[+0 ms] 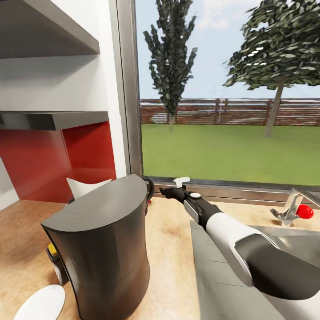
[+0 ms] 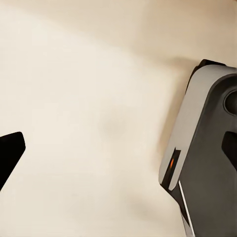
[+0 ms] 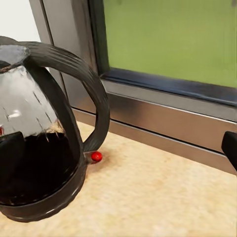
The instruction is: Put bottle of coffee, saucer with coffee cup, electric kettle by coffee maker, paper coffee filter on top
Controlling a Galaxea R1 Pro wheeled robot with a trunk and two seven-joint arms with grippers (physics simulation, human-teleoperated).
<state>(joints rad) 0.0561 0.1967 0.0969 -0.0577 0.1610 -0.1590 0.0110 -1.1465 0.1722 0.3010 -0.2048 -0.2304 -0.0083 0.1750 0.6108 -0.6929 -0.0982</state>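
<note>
Right wrist view gives me part of the kettle [image 3: 42,133], which the coffee maker [image 1: 104,249] hides from the head; my right gripper [image 1: 165,192] looks spread.

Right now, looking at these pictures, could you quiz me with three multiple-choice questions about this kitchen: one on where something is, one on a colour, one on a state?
1. Where does the electric kettle stand?
A. On the wooden countertop by the window
B. On the upper shelf
C. In the sink

2. What colour is the small switch at the foot of the kettle's handle?
A. Blue
B. Red
C. Green

3. How does the right gripper stand to the kettle?
A. Clamped on the handle
B. Lifting the kettle off the counter
C. Near the handle, fingers apart, not gripping it

Answers:
1 A: the right wrist view shows the kettle's base resting on the countertop below the window frame.
2 B: the switch shows bright red in that view.
3 C: in the right wrist view the dark fingertips sit far apart, and the handle is free.
</note>
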